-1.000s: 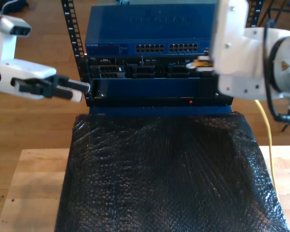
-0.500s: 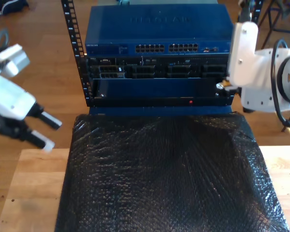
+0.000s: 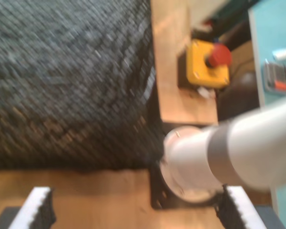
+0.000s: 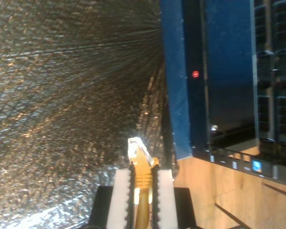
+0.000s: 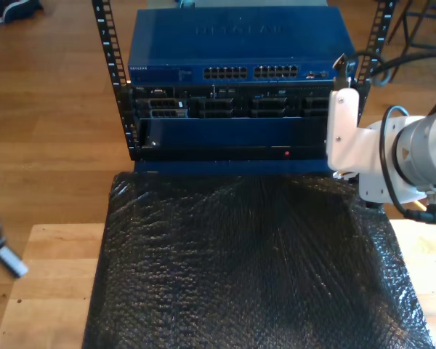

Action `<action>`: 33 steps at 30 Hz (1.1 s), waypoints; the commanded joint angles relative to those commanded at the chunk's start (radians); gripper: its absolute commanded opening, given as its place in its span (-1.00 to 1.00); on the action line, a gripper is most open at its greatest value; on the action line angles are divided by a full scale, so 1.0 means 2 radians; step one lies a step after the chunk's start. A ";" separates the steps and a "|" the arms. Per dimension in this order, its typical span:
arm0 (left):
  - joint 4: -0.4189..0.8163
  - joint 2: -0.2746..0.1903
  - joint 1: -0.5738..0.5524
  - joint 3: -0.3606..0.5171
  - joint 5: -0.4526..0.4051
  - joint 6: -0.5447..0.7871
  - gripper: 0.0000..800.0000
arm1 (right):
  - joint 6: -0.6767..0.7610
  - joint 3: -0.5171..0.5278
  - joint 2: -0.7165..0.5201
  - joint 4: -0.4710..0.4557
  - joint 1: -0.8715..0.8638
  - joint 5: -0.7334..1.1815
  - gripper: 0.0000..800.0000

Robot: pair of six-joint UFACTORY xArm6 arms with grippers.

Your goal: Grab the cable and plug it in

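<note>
Faint raised lettering on the top of the blue network switch [image 5: 236,36] seems to read NETGEAR. I can make out no other text. The small label at its front face's corner is too blurred for me.

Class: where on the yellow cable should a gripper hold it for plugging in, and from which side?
Just behind the plug, as my second gripper holds the cable now: jaws clamp the boot's flat sides from behind, leaving the clear tip protruding toward the switch.

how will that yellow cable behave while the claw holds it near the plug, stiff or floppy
Probably stiff enough at the tip: the cable is pinched between my second claw's pads just behind the clear plug, which sticks out straight. The length behind the claw is likely floppy and may drag. The plug looks like thin plastic, so its clip could be fragile.
</note>
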 joint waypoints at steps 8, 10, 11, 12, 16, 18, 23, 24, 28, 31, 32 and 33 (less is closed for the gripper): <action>0.097 0.000 0.091 0.054 -0.004 0.131 1.00 | 0.000 0.005 0.010 0.001 -0.001 -0.001 -1.00; 0.120 0.000 0.107 0.072 -0.005 0.163 1.00 | 0.000 0.006 0.010 0.001 -0.001 -0.001 -1.00; 0.127 0.000 0.118 0.078 -0.005 0.180 1.00 | 0.001 0.006 0.010 0.001 -0.001 -0.001 -1.00; 0.135 0.000 0.128 0.085 -0.005 0.196 1.00 | 0.001 0.007 0.010 0.001 -0.001 -0.001 -1.00; 0.163 0.000 0.170 0.114 -0.018 0.240 1.00 | 0.001 0.015 0.011 0.001 -0.001 -0.001 -1.00; 0.175 0.000 0.183 0.131 -0.026 0.255 1.00 | 0.001 0.015 0.014 0.001 -0.001 -0.002 -1.00; 0.180 0.000 0.206 0.163 -0.039 0.275 1.00 | 0.001 0.017 0.018 0.001 -0.002 -0.002 -1.00; 0.181 -0.001 0.210 0.169 -0.041 0.278 1.00 | 0.001 0.018 0.019 0.001 -0.002 -0.002 -1.00; 0.182 -0.001 0.219 0.189 -0.051 0.292 1.00 | 0.002 0.021 0.019 0.002 -0.002 -0.003 -1.00; 0.182 -0.003 0.226 0.210 -0.078 0.298 1.00 | 0.001 0.024 0.019 0.001 -0.002 -0.003 -1.00; 0.182 -0.008 0.229 0.217 -0.090 0.298 1.00 | 0.002 0.025 0.019 0.002 -0.003 -0.003 -1.00; 0.182 -0.016 0.231 0.224 -0.101 0.298 1.00 | 0.002 0.025 0.019 0.002 -0.003 -0.003 -1.00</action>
